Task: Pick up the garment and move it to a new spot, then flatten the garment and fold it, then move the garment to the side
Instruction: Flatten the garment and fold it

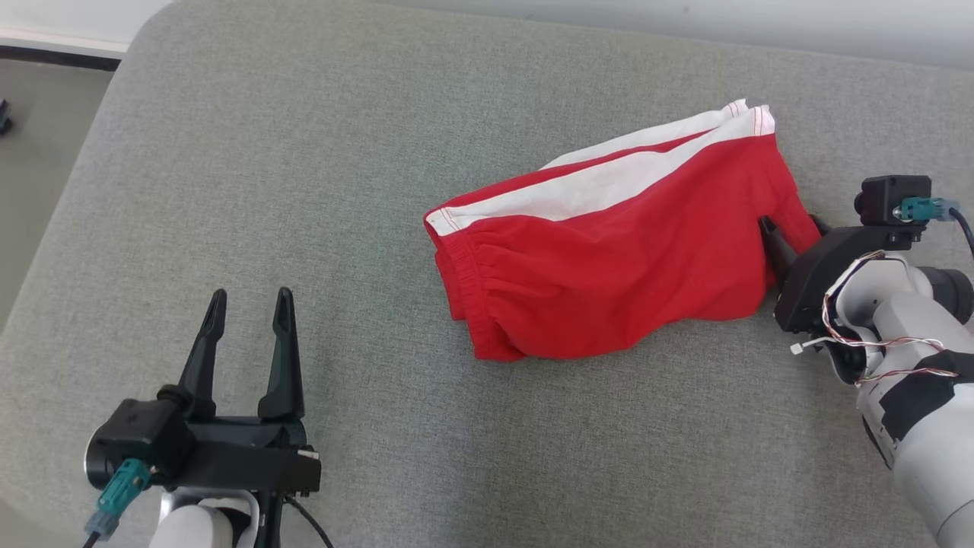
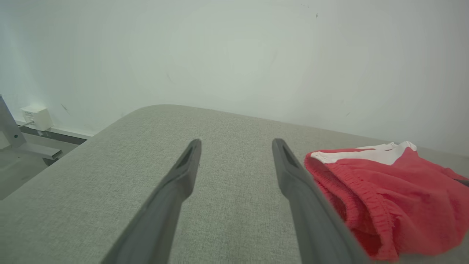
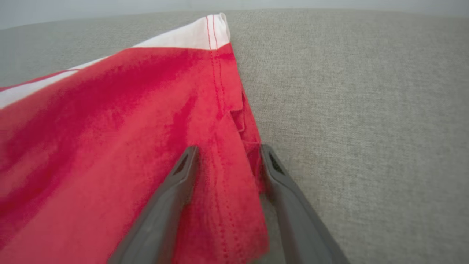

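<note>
- Left gripper [image 1: 251, 295]: black housing, two long tapered dark fingers [image 1: 283, 358], teal cable plug [image 1: 122, 487].
- Right gripper [image 1: 791, 225]: black camera block [image 1: 894, 199], teal connector [image 1: 921, 208], red-white wires [image 1: 875, 344], pale grey forearm [image 1: 928, 457].

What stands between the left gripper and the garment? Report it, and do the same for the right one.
Nothing visible. Only bare gray padding lies between the left gripper and the garment. The right gripper is at the garment's other end, its open jaws straddling a red fold.
</note>
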Tool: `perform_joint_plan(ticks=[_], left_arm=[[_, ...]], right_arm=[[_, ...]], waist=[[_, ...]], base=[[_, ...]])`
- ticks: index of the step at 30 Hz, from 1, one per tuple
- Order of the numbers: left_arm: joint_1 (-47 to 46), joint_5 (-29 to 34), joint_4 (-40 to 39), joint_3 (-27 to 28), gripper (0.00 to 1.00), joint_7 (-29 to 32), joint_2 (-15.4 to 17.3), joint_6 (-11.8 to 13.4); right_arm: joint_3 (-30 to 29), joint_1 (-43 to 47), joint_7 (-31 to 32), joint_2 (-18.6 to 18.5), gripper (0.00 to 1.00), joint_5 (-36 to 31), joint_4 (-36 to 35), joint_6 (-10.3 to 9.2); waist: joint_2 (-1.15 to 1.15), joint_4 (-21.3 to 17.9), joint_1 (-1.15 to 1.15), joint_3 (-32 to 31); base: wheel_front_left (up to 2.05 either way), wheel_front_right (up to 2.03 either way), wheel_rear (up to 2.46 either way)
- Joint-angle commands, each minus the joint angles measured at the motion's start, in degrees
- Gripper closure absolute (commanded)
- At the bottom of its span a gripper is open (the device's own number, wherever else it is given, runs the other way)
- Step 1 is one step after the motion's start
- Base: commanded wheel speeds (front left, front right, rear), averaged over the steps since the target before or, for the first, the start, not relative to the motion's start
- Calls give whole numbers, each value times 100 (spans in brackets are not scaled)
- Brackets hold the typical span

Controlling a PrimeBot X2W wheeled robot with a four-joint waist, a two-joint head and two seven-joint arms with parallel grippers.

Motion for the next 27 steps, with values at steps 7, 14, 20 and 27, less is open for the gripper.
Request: perform_joint_plan(ticks=[7, 14, 20, 27], left_arm=[[199, 303, 67, 92, 0, -18, -90, -135], [438, 431, 80, 156, 0, -18, -45, -179], [775, 472, 23, 290, 0, -18, 8, -199], [1064, 534, -91, 352, 0, -18, -8, -210]], right_arm=[[-36, 182, -140, 64, 100, 276, -92, -15], [106, 749, -422, -76, 100, 558, -680, -15], [62, 1675, -579, -423, 100, 957, -1408, -15], [-320, 2725, -635, -725, 100, 1203, -2044, -15]], waist=[[0, -126, 1, -195], [0, -357, 1, -568], [0, -661, 1, -884], [0, -924, 1, -1047]], base=[[0, 0, 0], [0, 0, 0], [0, 0, 0], [0, 0, 0]])
